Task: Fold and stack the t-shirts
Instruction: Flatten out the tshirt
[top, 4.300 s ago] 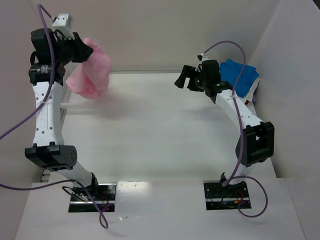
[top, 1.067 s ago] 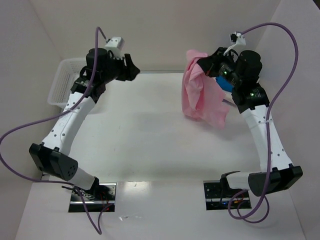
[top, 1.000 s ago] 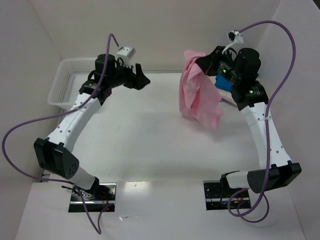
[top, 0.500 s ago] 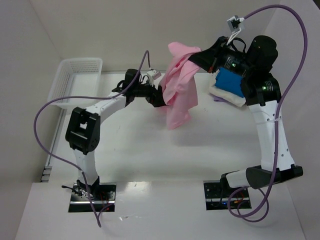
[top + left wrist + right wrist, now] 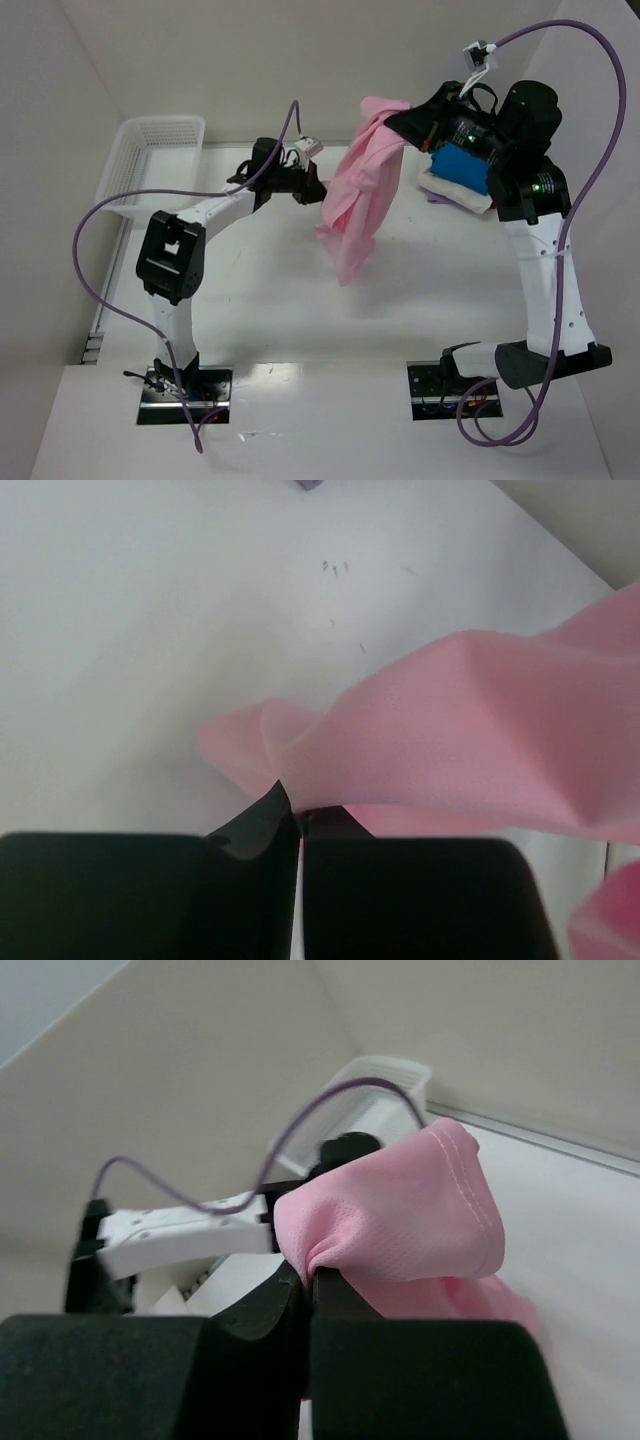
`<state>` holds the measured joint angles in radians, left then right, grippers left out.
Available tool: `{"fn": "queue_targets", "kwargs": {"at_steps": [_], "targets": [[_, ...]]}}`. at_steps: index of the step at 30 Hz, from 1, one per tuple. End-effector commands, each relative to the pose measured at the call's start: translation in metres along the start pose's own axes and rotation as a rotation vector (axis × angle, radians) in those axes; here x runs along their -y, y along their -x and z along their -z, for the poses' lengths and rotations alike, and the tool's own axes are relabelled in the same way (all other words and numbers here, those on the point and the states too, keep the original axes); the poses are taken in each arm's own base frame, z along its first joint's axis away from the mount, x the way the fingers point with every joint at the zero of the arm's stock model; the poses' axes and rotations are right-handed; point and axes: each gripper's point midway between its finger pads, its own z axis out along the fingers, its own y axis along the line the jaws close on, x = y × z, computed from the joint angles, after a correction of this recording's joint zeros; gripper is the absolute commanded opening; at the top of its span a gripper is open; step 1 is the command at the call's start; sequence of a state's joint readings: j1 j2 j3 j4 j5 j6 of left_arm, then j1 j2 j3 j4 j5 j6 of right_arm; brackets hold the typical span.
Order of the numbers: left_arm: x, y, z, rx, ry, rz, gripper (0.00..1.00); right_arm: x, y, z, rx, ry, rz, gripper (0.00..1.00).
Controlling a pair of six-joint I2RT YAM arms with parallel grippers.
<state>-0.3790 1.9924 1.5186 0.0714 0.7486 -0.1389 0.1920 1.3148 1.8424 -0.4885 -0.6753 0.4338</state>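
Left end effector [image 5: 300,815] and right end effector [image 5: 310,1278] pinch pink t-shirt [image 5: 355,205] — blue t-shirt [image 5: 458,163] half-hidden.

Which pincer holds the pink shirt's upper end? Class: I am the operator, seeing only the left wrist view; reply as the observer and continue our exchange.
Observer: The right pincer holds the pink t-shirt up; it hangs from there.
Operator: What else is around?
Observer: A folded blue t-shirt on a white t-shirt, at the table's right.
Operator: And far left?
Observer: A white mesh basket.
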Motion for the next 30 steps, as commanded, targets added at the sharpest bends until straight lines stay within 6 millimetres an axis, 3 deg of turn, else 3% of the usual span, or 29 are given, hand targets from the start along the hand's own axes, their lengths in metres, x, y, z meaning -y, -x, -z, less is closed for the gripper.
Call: {"fn": "queue_targets", "kwargs": {"at_steps": [1, 3, 4, 7, 10, 13, 16, 21, 27, 30], "targets": [[0.006, 0.08, 0.083, 0.175, 0.254, -0.082, 0.0, 0.064, 0.011, 0.001, 0.112, -0.318, 0.022, 0.0], [0.01, 0.098, 0.115, 0.189, 0.387, -0.108, 0.0, 0.08, 0.017, 0.001, 0.14, -0.38, 0.034, 0.0], [0.002, 0.108, 0.134, 0.203, 0.507, -0.106, 0.0, 0.086, 0.017, -0.001, 0.14, -0.395, 0.036, 0.0], [0.005, 0.145, 0.213, 0.268, 0.807, -0.101, 0.0, 0.109, 0.021, -0.004, 0.165, -0.472, 0.038, 0.0], [0.021, 0.169, 0.277, 0.368, 0.948, -0.089, 0.0, 0.131, 0.021, 0.001, 0.194, -0.556, 0.036, 0.0], [0.028, 0.175, 0.308, 0.415, 0.983, -0.065, 0.0, 0.146, 0.009, 0.005, 0.189, -0.587, 0.015, 0.0], [0.026, 0.168, 0.319, 0.406, 1.022, -0.036, 0.0, 0.161, -0.018, 0.003, 0.15, -0.588, -0.014, 0.0], [0.009, 0.137, 0.313, 0.328, 1.063, 0.017, 0.0, 0.183, -0.069, 0.002, 0.021, -0.606, -0.023, 0.01], [0.008, 0.125, 0.313, 0.278, 1.073, 0.003, 0.0, 0.198, -0.077, 0.013, -0.008, -0.666, -0.004, 0.01], [0.017, 0.118, 0.305, 0.241, 1.008, 0.0, 0.0, 0.191, -0.071, 0.01, 0.001, -0.638, 0.001, 0.0]]}}
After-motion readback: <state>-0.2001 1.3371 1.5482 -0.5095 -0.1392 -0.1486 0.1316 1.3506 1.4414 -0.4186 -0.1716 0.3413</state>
